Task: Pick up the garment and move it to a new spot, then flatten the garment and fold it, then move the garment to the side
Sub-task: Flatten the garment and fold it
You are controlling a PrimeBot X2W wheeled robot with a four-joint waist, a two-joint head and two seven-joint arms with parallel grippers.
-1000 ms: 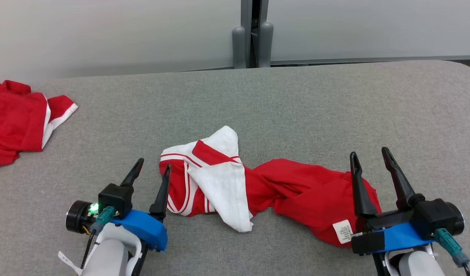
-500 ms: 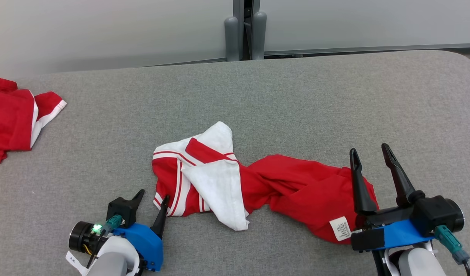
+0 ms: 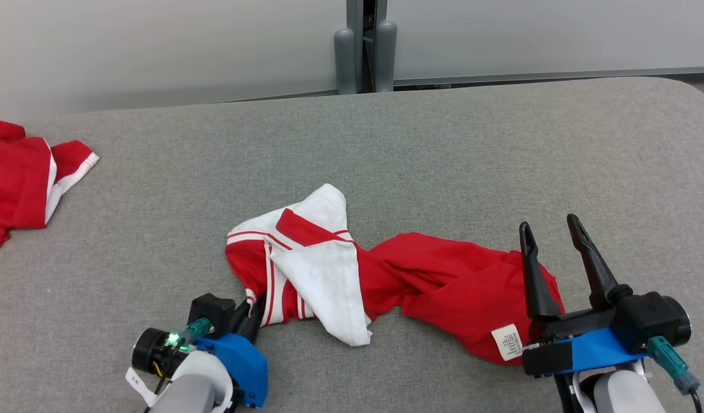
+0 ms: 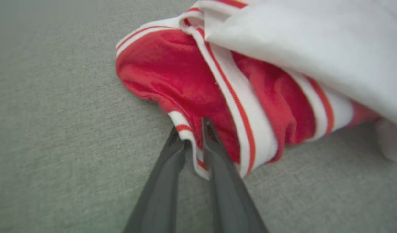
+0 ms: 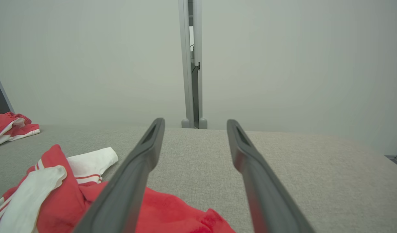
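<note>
The red-and-white garment [image 3: 443,281] lies bunched and twisted in the middle of the grey bench [image 3: 386,137]. It looks light, soft and limp, likely to sag and trail when lifted, so the firmer striped trim [image 4: 240,113] seems the best place to hold. The left gripper [image 4: 190,132] has its fingers narrow, pinching that trim at the garment's left end. The right gripper [image 3: 548,223] hovers over the right end, fingers wide, holding nothing.

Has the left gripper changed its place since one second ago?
Yes. Judged against the garment, which lies unmoved, the left gripper has moved down to the table and shifted slightly right, to the garment's near-left corner, fingers astride the striped hem.
</note>
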